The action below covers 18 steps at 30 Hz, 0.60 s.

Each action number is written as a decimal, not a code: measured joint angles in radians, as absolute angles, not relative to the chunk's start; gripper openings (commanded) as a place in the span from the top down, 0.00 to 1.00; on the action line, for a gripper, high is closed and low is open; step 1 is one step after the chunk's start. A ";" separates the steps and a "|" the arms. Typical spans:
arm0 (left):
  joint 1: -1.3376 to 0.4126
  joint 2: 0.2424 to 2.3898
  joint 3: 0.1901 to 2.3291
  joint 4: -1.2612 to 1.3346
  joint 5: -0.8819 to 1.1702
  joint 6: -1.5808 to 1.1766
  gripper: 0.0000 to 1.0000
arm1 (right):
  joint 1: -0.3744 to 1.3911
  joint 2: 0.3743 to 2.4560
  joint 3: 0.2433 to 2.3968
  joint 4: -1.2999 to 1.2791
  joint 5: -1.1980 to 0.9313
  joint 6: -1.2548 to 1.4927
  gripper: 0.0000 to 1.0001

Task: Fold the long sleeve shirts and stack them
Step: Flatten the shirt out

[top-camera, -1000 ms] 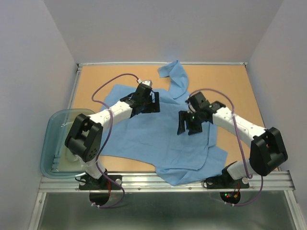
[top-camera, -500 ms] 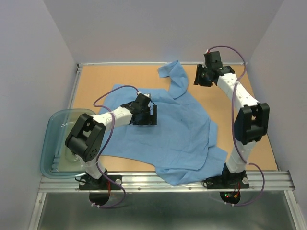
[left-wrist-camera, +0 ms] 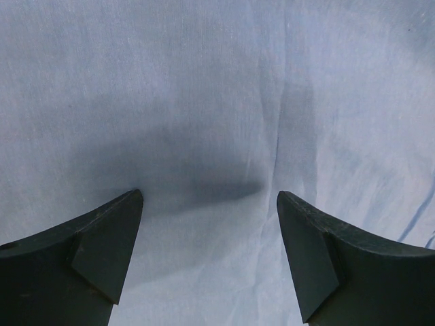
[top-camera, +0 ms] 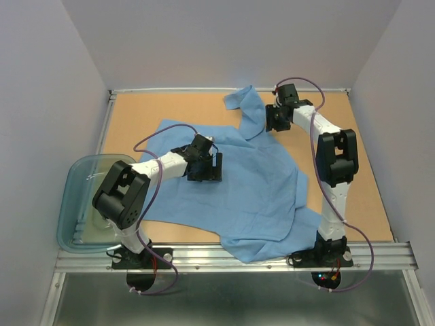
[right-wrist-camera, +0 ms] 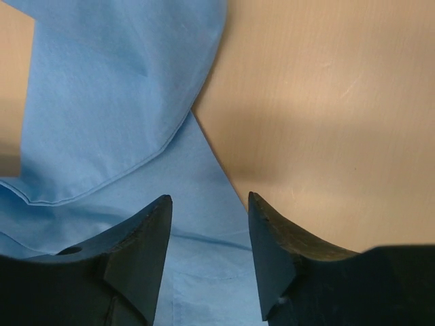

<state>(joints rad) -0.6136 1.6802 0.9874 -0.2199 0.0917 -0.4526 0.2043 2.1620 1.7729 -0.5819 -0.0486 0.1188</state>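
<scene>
A light blue long sleeve shirt (top-camera: pixel 245 183) lies spread and rumpled over the middle of the wooden table, one sleeve (top-camera: pixel 250 109) reaching to the far edge. My left gripper (top-camera: pixel 206 166) hovers low over the shirt's left half, jaws wide open with only flat cloth (left-wrist-camera: pixel 217 122) below them. My right gripper (top-camera: pixel 273 121) is stretched to the far side, at the shirt's edge beside the sleeve. It is open, and the cloth edge (right-wrist-camera: pixel 204 204) runs between its fingers with nothing pinched.
A clear bluish plastic tub (top-camera: pixel 81 204) sits on the table at its left edge near the left arm's base. Bare wooden tabletop (top-camera: pixel 340 129) lies to the right of the shirt. White walls close in the back and both sides.
The right arm has swung from over the shirt's middle out to the far edge by the sleeve, and its jaws have narrowed. The left gripper slid slightly nearer over the cloth.
</scene>
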 measured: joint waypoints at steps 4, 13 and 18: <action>-0.614 1.678 0.981 -0.218 0.102 -0.450 0.08 | 0.205 2.169 1.773 -0.551 -0.059 0.100 0.44; -0.614 1.671 0.975 -0.218 0.104 -0.446 0.08 | 0.246 2.249 1.788 -0.490 -0.040 0.052 0.47; -0.614 1.671 0.975 -0.218 0.105 -0.446 0.08 | 0.282 2.260 1.789 -0.481 0.019 0.029 0.64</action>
<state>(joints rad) -0.6136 1.6714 0.9752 -0.2184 0.1051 -0.4461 0.2821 2.2597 1.7889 -0.4812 0.0193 0.0292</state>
